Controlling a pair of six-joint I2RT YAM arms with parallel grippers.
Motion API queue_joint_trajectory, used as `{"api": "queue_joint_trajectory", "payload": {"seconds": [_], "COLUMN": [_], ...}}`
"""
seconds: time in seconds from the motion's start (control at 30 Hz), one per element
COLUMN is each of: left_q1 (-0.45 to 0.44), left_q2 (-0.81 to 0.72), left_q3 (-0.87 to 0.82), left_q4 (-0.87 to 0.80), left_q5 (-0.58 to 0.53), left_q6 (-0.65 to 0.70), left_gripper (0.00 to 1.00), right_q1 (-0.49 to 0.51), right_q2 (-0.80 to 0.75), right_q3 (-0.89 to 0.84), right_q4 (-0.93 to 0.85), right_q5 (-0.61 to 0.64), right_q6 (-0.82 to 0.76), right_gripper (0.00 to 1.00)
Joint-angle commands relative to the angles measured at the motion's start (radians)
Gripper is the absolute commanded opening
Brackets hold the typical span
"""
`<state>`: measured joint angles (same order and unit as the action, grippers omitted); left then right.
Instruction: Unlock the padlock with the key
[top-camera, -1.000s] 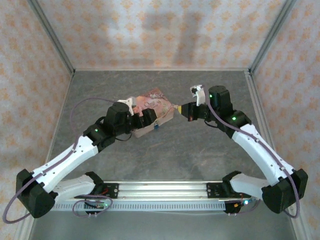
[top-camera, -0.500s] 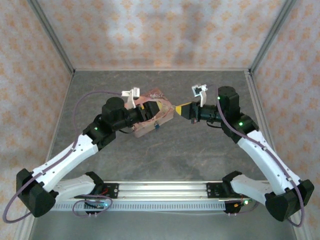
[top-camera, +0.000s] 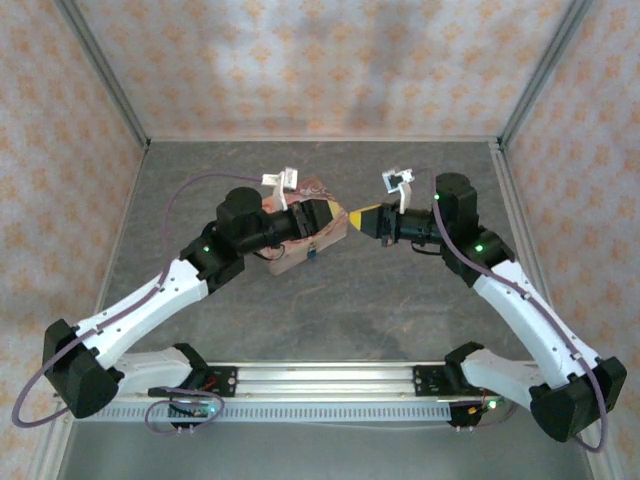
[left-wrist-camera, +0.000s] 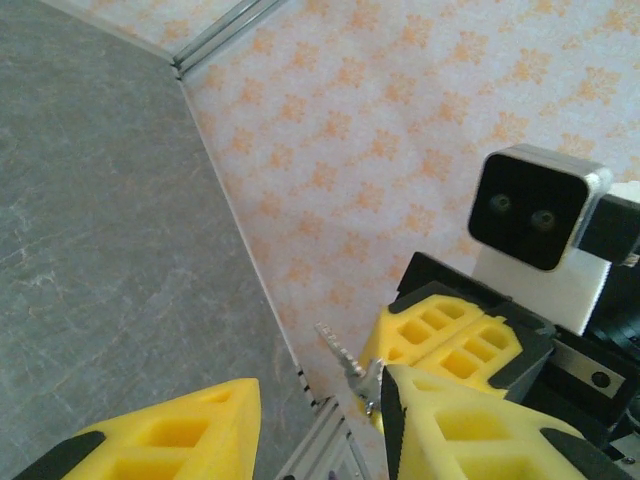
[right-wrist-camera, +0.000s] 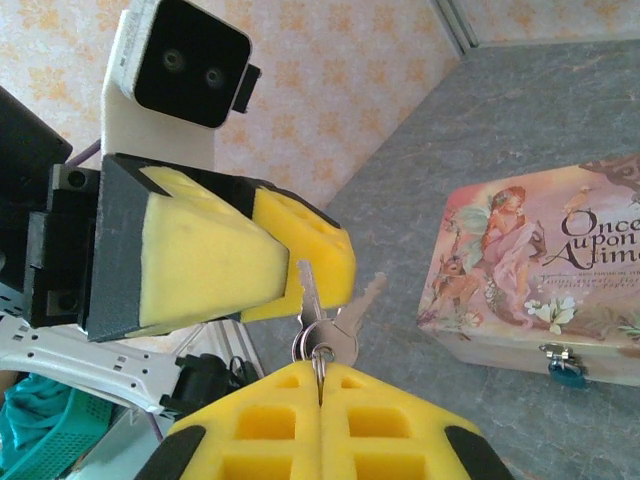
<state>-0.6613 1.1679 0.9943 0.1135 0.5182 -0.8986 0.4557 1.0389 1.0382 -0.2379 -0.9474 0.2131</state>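
**A:** From above, how much room is there?

**B:** The grey table (top-camera: 330, 320) lies bare on the near side of the arms and on the far side. Patterned walls (top-camera: 330, 70) close it in left, far and right. The left gripper (top-camera: 333, 213) and the right gripper (top-camera: 364, 219) meet tip to tip over mid-table. The pink box (top-camera: 290, 262) lies just to their left, partly under the left arm.

**A:** And the left wrist view?

**B:** Its own fingers stand partly apart with a clear gap. The key (left-wrist-camera: 338, 348) pokes from the right gripper's tips toward that gap. I cannot tell whether it touches. Behind them the wall meets the table along a metal frame (left-wrist-camera: 222, 28).

**A:** The right wrist view?

**B:** Its fingers are pressed together on the key's ring, with the blades sticking up just beside the left pads. To the right the box has its lid down, so the contents are hidden. The padlock (right-wrist-camera: 565, 368) hangs at the clasp.
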Motion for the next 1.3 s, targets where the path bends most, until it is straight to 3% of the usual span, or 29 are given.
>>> {"api": "queue_joint_trajectory", "payload": {"seconds": [0.0, 0.23, 0.37, 0.6, 1.0, 1.27], "left_q1": [-0.006, -0.006, -0.007, -0.024, -0.04, -0.04], "left_q2": [-0.006, -0.02, -0.021, 0.025, 0.062, 0.053], "left_q3": [0.023, 0.007, 0.019, 0.079, 0.107, 0.111], "left_q4": [0.063, 0.071, 0.063, 0.001, -0.044, -0.068], "left_q5": [0.025, 0.011, 0.006, 0.002, -0.012, -0.027], "left_q6": [-0.004, -0.01, -0.011, 0.012, 0.03, 0.044], "left_gripper": [0.38, 0.39, 0.48, 0.43, 0.24, 0.0], "right_q1": [0.006, 0.006, 0.006, 0.006, 0.006, 0.006], "right_q2": [-0.003, -0.003, 0.002, 0.0, -0.014, -0.015], "right_q3": [-0.01, -0.01, -0.009, -0.01, -0.008, -0.012], "right_q4": [0.04, 0.045, 0.044, 0.045, 0.017, 0.006], "right_q5": [-0.011, -0.006, -0.007, -0.014, -0.004, 0.013], "right_q6": [0.0, -0.002, -0.006, -0.007, -0.035, -0.051], "right_gripper": [0.0, 0.0, 0.0, 0.0, 0.0, 0.0]}}
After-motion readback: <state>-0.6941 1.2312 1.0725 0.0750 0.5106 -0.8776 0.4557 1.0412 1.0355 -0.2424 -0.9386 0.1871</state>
